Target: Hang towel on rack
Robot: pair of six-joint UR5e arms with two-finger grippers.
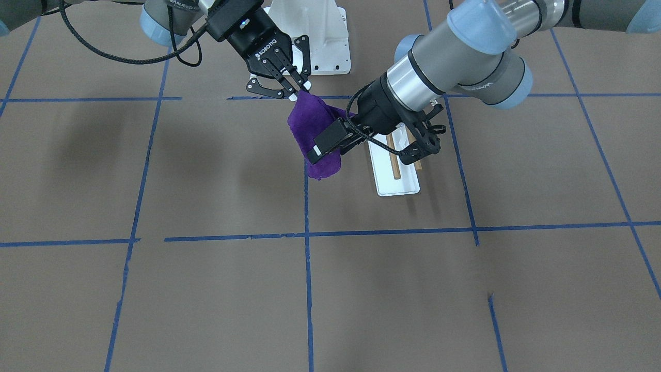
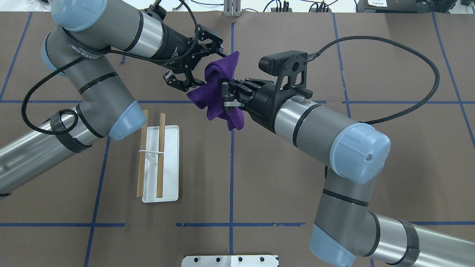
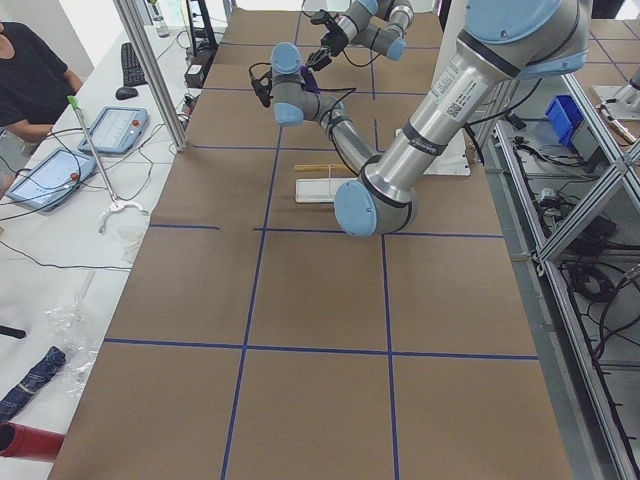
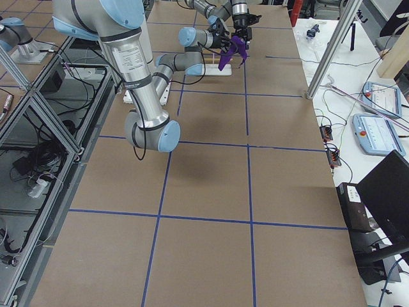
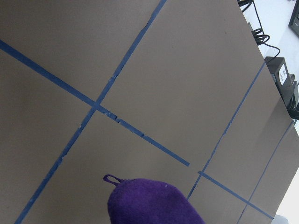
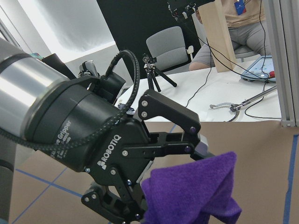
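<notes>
The purple towel (image 2: 215,79) hangs bunched in the air between both grippers, above the table's middle. My right gripper (image 2: 227,98) is shut on its upper edge, as the front view (image 1: 299,92) also shows. My left gripper (image 2: 209,66) is open wide, with one finger on each side of the towel's far part; the right wrist view shows this close up (image 6: 173,182). The left wrist view shows only the towel's rounded end (image 5: 154,203) over the table. The rack (image 2: 169,163), a white base with two wooden dowels (image 2: 160,155), stands on the table below my left arm, with nothing on it.
The large white bolted pedestal (image 1: 315,36) stands at the robot's side of the table. Blue tape lines (image 2: 231,167) cross the brown tabletop. My left wrist (image 2: 126,122) hangs above the rack's far end. A person (image 3: 30,70) sits at a side desk.
</notes>
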